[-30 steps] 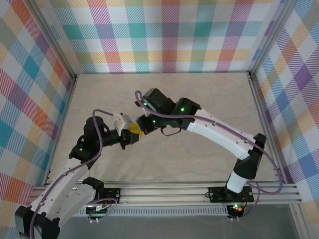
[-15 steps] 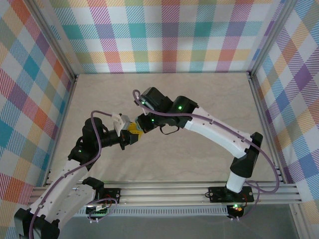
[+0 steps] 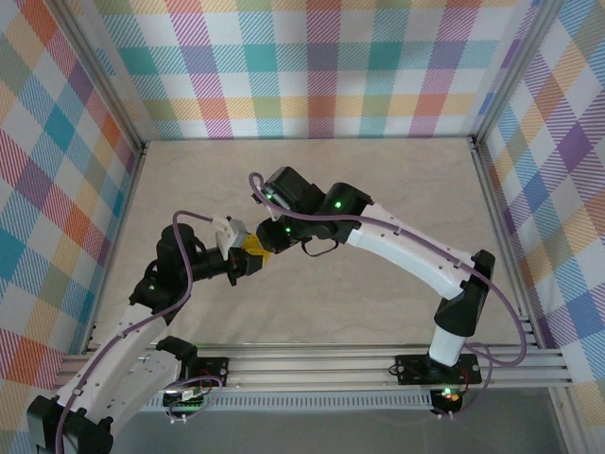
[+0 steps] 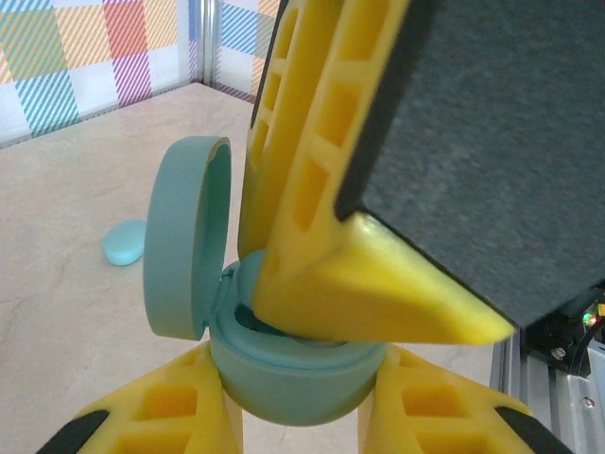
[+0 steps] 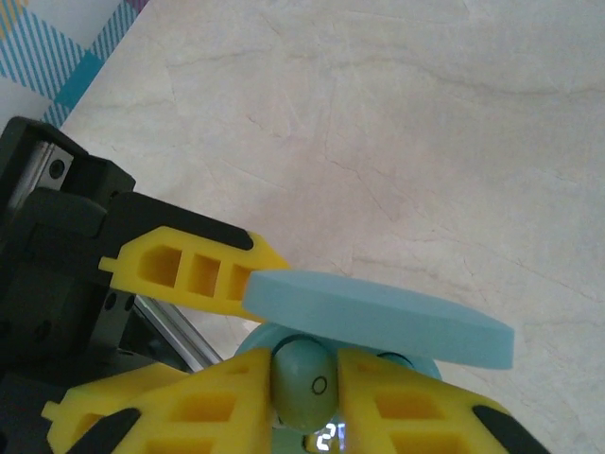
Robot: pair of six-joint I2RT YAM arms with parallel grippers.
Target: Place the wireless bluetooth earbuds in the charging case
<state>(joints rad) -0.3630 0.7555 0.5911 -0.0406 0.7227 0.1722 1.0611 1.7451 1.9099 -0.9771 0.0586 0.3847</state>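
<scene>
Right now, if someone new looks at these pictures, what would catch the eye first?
An open teal case, its lid up, is clamped between the yellow left fingers near the table's middle. The right fingers reach into it from above with a bud between them. A pale blue piece lies on the table, left of the lid in the left wrist view.

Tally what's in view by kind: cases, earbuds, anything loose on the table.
Charging case: 1, open, held by the left gripper.
Earbud: 1, between the right gripper's fingers.
Pale blue piece on the table, perhaps an earbud: 1.
Total: 3.
</scene>
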